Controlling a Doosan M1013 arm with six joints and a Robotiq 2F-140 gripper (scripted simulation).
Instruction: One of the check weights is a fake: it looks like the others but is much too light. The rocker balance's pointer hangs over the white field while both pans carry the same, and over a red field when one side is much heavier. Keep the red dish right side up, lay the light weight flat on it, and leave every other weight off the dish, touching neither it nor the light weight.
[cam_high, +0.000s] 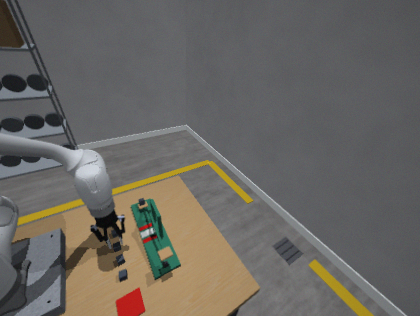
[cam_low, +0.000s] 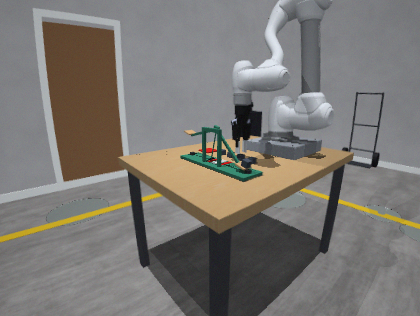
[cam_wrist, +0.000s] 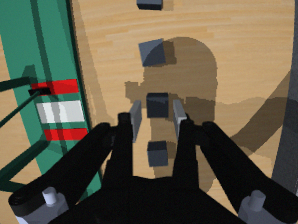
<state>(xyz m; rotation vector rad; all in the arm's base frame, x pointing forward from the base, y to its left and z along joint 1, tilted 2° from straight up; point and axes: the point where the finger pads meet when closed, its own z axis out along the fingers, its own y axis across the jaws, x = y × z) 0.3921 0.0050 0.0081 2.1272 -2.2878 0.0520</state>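
Wrist view: hand (cam_wrist: 157, 121) partly open, empty, straddling a check weight (cam_wrist: 157, 104) on the bench (cam_wrist: 233, 43) beside the rocker balance (cam_wrist: 40, 50); fingers should be centred before closure

I see 4 dark cube weights in row on table beside green rocker balance (cam_high: 156, 240); one weight (cam_wrist: 157, 104) w/ finger pad each side. 5th weight (cam_high: 142, 202) on balance's far pan. Red dish (cam_high: 130, 302) flat, right side up, near table edge.
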